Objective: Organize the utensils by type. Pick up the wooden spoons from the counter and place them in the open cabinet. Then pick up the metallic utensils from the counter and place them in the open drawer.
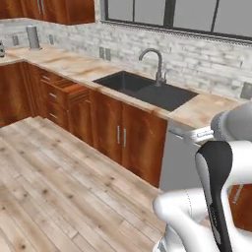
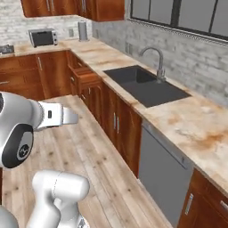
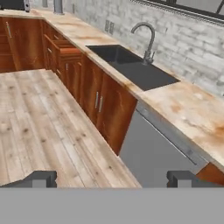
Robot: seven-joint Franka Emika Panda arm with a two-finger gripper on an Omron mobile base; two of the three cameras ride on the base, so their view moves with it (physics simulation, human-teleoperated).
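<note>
Starting from well back: we're parked on the floor away from the counter (image 2: 196, 129), gripper (image 3: 111, 179) up in free air w/ jaws fully apart, nothing between them. Fingertips (image 3: 41, 178) sit wide at the bottom of the hand view, pointed along the cabinet run toward the sink (image 2: 147, 84).

Task items: can't spot any spoons, wooden or metal, on the stretch of counter visible to us. Too small or outside the frames, can't tell. Drawer (image 1: 74, 91) is pulled out left of the sink, past the double doors; looks like our drop spot for the metal pcs. Open cabinet not identifiable from here either.

Risks as we see them:
- No target fix yet. If we reach before the base gets us a view of the spoons, we're grabbing blind.
- Open drawer juts into the aisle. Driving along the fronts could clip it w/ base or elbow.
- Faucet (image 1: 155, 61) stands tall at the back of the sink; a wide arm swing over the counter could hit it.
- Mixing types: metal pcs are small, easy to misjudge vs wooden ones at distance. Need a close look before each pick.
- Thin flat handles on stone = likely slip or a finger jam on the counter if we come down too steep.
</note>
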